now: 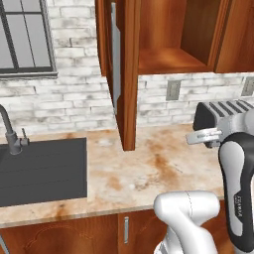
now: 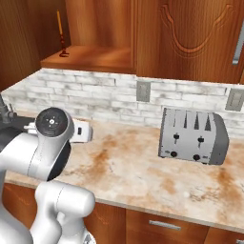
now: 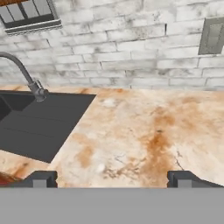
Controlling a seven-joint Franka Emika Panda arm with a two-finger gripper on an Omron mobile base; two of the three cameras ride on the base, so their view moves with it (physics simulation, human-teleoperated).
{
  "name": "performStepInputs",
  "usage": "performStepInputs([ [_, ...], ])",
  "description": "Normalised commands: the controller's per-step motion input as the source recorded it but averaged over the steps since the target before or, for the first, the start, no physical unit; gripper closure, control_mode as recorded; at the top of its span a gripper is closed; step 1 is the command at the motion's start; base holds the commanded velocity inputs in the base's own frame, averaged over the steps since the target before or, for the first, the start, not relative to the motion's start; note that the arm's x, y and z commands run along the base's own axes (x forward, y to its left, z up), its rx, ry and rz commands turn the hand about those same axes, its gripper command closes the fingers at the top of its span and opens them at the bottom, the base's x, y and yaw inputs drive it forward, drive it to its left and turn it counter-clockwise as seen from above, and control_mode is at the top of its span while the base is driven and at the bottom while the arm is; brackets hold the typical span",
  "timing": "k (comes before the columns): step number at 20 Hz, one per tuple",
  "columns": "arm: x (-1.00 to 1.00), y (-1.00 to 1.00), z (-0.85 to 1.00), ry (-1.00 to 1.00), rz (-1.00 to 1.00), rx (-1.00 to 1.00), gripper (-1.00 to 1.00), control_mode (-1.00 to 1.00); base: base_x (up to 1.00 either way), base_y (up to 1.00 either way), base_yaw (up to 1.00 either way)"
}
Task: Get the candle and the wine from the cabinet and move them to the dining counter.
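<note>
The candle (image 2: 60, 32), a thin orange taper in a small dark red holder, stands upright on the lower shelf of the open cabinet (image 2: 95, 59), near its left end. The cabinet's open door (image 1: 128, 74) hangs edge-on above the counter. The wine and the dining counter are out of view. My gripper (image 3: 112, 180) is open with nothing between its two dark fingertips (image 3: 41, 179). It hovers low over the stained stone counter (image 3: 144, 135) and looks toward the brick wall, well below the shelf and the candle.
A black sink (image 1: 42, 168) with a curved grey faucet (image 1: 12, 134) is set in the counter at the left. A silver toaster (image 2: 193, 136) stands at the right by the wall. The right cabinet door (image 2: 190, 38) is closed. My arm's elbow (image 1: 238, 173) rises at the right.
</note>
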Motion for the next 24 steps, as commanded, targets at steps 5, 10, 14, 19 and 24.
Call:
performStepInputs([
  [5, -0.2, 0.01, 0.39, -0.19, 0.02, -0.03, -1.0, -1.0, 0.0, 0.0, 0.0],
  [10, -0.12, 0.04, 0.44, -0.04, 0.0, -0.01, -1.0, -1.0, 0.0, 0.0, 0.0],
  [14, -0.06, 0.01, 0.45, 0.0, 0.0, 0.0, -1.0, -1.0, 0.0, 0.0, 0.0],
  [19, -0.01, -0.04, 0.37, 0.02, 0.0, 0.0, -1.0, -1.0, 0.0, 0.0, 0.0],
  [24, 0.0, -0.01, 0.33, 0.0, 0.0, -0.02, -1.0, -1.0, 0.0, 0.0, 0.0],
])
